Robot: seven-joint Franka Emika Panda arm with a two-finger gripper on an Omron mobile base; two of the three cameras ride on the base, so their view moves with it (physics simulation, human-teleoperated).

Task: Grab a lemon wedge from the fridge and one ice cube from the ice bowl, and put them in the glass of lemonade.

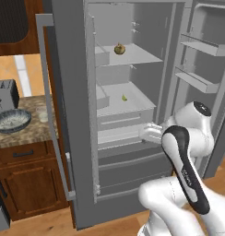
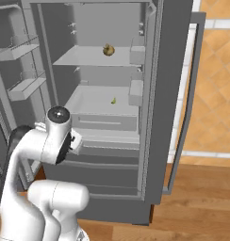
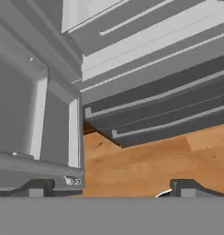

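Fridge (image 1: pixel 77 115) stood with both doors swung open, taking up most of both base views. I saw the lemon wedge (image 1: pixel 124 97) as a small yellow-green piece on the middle shelf, centre of the left base view, also just above centre in the right base view (image 2: pixel 113 100). A rounder olive-brown fruit (image 1: pixel 119 49) sat on the shelf above it, well apart from the wedge. The arm rose from the lower right of the left base view, its hand pointed toward the fridge's lower drawers. In the hand view the gripper (image 3: pixel 111 189) showed its two dark tips spread wide at the bottom edge, nothing between them; beyond them lay wood floor (image 3: pixel 150 160) and the drawer fronts. At the left edge of the left base view the ice bowl (image 1: pixel 12 120) rested on the counter (image 1: pixel 26 136), with the glass of lemonade (image 1: pixel 43 114) just beside it on the right and a toaster (image 1: pixel 6 94) behind.
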